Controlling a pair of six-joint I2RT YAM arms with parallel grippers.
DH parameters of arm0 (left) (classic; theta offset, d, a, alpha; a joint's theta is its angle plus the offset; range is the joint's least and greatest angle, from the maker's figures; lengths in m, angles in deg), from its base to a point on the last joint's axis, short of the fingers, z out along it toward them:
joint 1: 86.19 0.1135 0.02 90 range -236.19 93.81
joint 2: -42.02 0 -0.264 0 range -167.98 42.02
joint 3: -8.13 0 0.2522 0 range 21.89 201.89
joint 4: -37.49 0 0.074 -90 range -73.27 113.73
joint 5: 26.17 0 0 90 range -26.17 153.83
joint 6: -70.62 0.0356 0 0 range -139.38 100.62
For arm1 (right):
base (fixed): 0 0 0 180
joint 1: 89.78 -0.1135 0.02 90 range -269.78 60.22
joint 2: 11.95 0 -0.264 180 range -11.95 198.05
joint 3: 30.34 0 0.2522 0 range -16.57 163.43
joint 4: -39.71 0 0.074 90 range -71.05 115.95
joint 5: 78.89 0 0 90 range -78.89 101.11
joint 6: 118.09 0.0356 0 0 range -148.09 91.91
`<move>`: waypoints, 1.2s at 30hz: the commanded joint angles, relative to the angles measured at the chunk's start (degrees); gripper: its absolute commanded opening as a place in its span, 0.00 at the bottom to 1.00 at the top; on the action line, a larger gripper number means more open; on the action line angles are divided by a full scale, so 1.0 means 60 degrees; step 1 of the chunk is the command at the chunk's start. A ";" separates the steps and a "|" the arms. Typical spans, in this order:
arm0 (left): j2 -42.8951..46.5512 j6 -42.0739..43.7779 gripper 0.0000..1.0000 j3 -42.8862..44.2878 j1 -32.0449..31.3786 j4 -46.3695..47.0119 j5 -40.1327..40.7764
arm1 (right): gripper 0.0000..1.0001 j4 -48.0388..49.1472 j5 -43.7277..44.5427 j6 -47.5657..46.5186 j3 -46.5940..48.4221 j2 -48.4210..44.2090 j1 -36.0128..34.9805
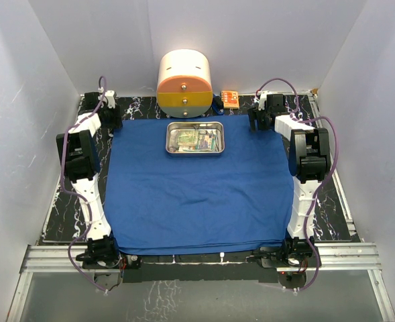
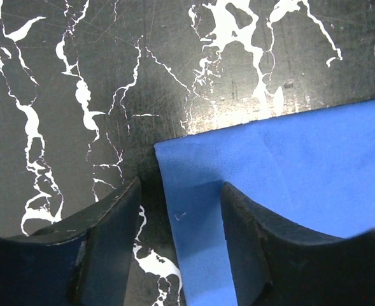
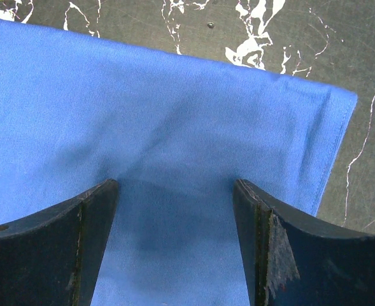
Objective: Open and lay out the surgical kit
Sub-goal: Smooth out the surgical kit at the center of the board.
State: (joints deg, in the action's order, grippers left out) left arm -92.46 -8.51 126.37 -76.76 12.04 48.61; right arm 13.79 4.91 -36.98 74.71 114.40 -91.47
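The royal-blue cloth (image 1: 197,188) lies spread flat over the middle of the table. The shiny steel tray (image 1: 196,138) sits on its far part, holding packets and small instruments. My left gripper (image 1: 108,115) is open just above the cloth's far left corner (image 2: 174,153), one finger over the cloth and one over the tabletop. My right gripper (image 1: 259,119) is open just above the far right corner (image 3: 327,108), both fingers (image 3: 263,242) over the cloth. Neither holds anything.
A round cream-and-orange container (image 1: 184,84) stands behind the tray at the back. A small orange box (image 1: 229,98) lies to its right. The black marbled tabletop (image 1: 331,208) shows around the cloth. White walls close in three sides.
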 commanded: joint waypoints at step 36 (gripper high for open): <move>-0.1367 -0.0418 0.00 0.1676 -0.0167 -0.0785 0.0470 | 0.69 -0.0607 0.0764 -0.0341 0.0760 0.1201 -0.0059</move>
State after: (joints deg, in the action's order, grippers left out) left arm -101.77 -11.76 141.76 -78.23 7.32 48.11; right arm 12.69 5.37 -36.80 79.39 117.57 -91.60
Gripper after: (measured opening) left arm 0.031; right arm 0.694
